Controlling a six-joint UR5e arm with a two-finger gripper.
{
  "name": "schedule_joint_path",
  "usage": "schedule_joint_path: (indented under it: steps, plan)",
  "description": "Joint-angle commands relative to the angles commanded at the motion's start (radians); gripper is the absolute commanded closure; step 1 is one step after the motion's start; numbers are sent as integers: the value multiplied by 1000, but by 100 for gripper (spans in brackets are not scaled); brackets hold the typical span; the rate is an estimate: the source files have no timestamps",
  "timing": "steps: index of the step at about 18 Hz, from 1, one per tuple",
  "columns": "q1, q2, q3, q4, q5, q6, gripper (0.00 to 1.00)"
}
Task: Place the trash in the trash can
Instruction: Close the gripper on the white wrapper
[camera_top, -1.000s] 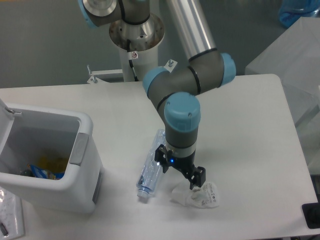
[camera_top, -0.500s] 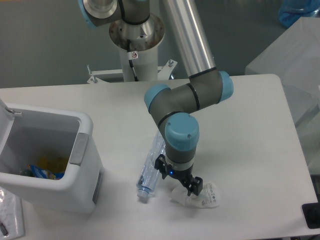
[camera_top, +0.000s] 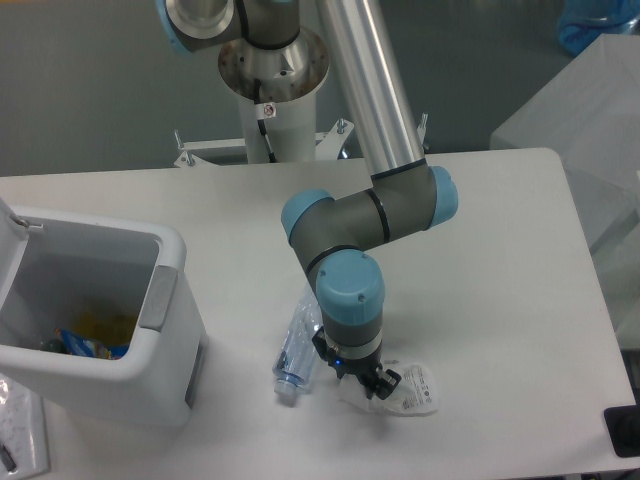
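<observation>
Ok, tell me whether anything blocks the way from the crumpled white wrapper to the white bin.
The crushed clear plastic bottle lies on the table between the crumpled white wrapper and the boxy white plastic bin. A lifted carry would likely pass over it. The gripper is already down at the wrapper.

The arm's wrist is covering the upper part of the bottle (camera_top: 298, 348), and the claw's fingers are closing on the wrapper (camera_top: 408, 390). The picture's left edge is cutting off the trash can (camera_top: 150, 330), and the colored scraps inside it are blurring past recognition. The wrapper's print is reading too small to make out.
</observation>
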Motion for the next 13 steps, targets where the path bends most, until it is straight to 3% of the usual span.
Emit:
schedule_joint_path:
  steps: [3,8,13]
  plan:
    - [-5,11,-2,0,-2,-2,100]
    - [-5,75,14,-2,-8,0,100]
    - [11,158,69,-2,-170,-24,100]
